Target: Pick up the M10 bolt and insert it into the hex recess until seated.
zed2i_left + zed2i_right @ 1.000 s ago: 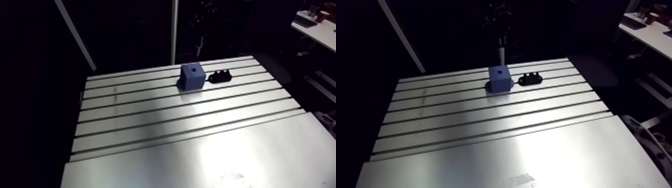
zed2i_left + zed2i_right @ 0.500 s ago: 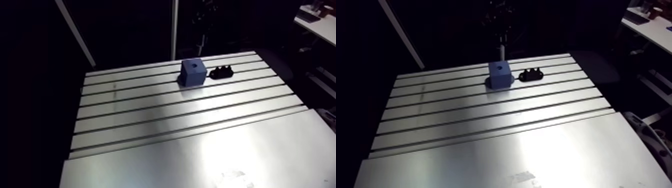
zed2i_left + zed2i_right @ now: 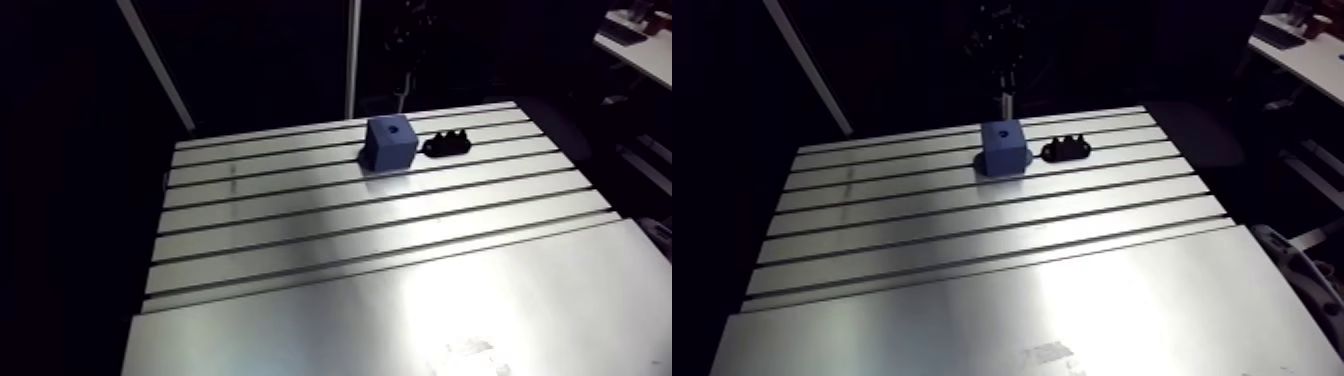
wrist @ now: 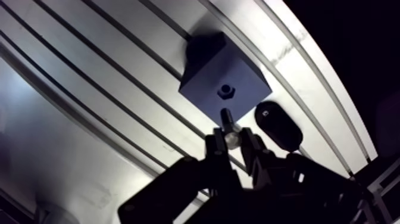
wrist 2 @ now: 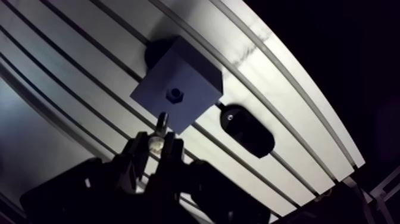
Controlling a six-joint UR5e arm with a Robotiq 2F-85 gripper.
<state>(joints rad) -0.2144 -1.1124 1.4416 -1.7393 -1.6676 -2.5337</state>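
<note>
Silver M10 bolt held near blue cube block.
The black two-finger gripper is clenched on it; since earlier only the camera shifted slightly, so the arm is probably aligning over the empty hex recess.

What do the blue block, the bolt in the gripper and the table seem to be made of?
The blue block looks like plastic, perhaps printed: matte, even colour, no glare. The bolt, clamped in the gripper, looks like metal: its silvery shank catches the light. The table is aluminium with a brushed grey finish, showing broad bright reflections between its dark slots.
</note>
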